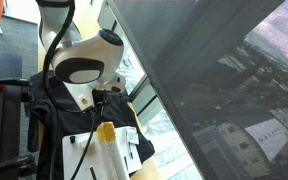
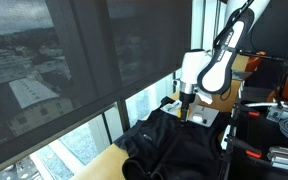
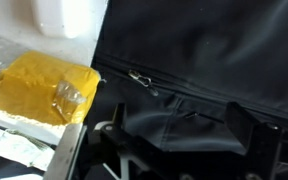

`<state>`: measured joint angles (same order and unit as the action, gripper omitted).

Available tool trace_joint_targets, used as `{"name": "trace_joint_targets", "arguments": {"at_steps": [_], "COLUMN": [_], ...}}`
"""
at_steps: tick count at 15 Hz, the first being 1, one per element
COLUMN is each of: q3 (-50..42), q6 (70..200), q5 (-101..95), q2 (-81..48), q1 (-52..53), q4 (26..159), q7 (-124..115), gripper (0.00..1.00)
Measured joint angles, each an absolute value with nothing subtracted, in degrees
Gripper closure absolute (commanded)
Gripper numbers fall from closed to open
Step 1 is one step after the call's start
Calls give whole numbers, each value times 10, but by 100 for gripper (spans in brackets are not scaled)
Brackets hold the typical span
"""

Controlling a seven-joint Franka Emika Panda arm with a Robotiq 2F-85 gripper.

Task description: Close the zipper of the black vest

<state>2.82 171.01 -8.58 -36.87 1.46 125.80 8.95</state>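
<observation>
I am holding my gripper [image 3: 179, 140] just above the black vest [image 3: 214, 40], with my jaws spread wide and gripping nothing. The zipper [image 3: 199, 95] is running across the vest just ahead of my jaws. Its small metal pull [image 3: 139, 78] is lying near the vest's edge, close to a yellow packet [image 3: 39, 88] sitting on a white board on the vest.

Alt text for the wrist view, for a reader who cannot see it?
The black vest fills most of the frame, the zipper crossing it slantwise with its metal pull toward the left. The gripper, open, shows at the bottom edge; a yellow plastic-wrapped block lies at left.
</observation>
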Motion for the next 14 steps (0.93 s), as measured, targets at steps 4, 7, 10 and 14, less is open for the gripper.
{"name": "trace_joint_targets", "arguments": {"at_steps": [4, 7, 10, 14], "q3": [28, 24, 20, 12], "q6": [1714, 1728, 1752, 1766], "q5": [-86, -86, -86, -86], "q2": [-396, -412, -422, -434], "q1": [26, 29, 31, 37], "q4": [1255, 1249, 1242, 1231], "q7": [75, 73, 73, 73], "gripper": [0, 0, 0, 0]}}
